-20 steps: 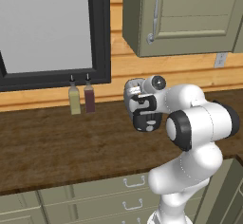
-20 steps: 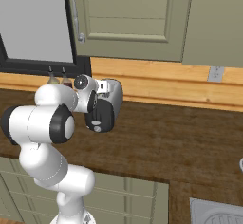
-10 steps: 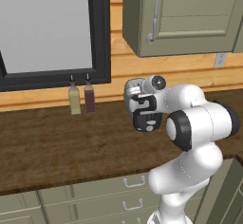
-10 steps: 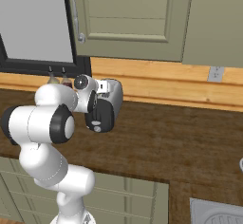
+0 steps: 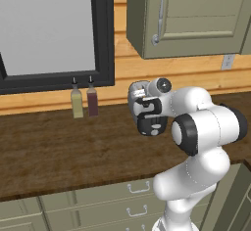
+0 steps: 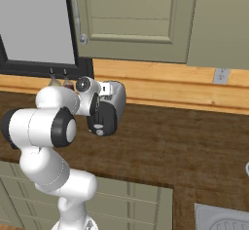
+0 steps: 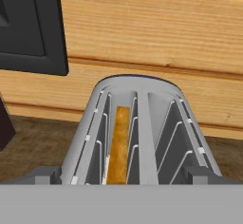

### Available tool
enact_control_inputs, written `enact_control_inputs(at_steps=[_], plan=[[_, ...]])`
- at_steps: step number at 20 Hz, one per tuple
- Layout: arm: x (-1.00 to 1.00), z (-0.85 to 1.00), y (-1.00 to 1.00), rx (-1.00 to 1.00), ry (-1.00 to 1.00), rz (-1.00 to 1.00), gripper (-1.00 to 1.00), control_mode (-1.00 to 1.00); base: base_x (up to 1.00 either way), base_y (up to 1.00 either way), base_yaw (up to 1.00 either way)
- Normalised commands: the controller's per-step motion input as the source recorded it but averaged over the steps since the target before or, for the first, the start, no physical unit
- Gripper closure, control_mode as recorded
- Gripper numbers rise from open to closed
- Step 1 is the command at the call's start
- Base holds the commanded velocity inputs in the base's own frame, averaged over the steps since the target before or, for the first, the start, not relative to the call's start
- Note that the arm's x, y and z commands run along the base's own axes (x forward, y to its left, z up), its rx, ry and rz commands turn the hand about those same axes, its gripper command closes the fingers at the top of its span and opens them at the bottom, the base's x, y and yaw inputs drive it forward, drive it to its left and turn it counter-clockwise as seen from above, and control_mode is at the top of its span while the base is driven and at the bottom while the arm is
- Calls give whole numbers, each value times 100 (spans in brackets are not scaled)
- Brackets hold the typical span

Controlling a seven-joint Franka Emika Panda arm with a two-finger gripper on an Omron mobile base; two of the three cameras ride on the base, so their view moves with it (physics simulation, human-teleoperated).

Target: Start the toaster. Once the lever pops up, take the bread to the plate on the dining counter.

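jaws spread wide just above toaster on dark wood tabletop, bread sunk in left slot.

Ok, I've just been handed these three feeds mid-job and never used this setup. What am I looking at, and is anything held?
The white jointed machine is a robot arm on a driving base. Two pictures come from cameras behind it, one left and one right, looking over it at a dark wood worktop with grey-green drawers below. The third comes from a camera on the hand, looking down at a slant into the toaster. The hand is open and holds nothing. A slice of bread sits in one slot, crust edge up; the other slot looks empty. On the worktop by the wall stand two small bottles under a dark-framed window, with cabinets above.
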Motion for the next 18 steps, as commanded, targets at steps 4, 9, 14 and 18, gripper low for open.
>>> enact_control_inputs(at_steps=[4,9,14,18], plan=[[0,0,0,0,0,0,-100,-100,0,0,0],[0,0,0,0,0,0,-100,-100,0,0,0],[0,0,0,0,0,0,-100,-100,0,0,0],[0,0,0,0,0,0,-100,-100,0,0,0]])
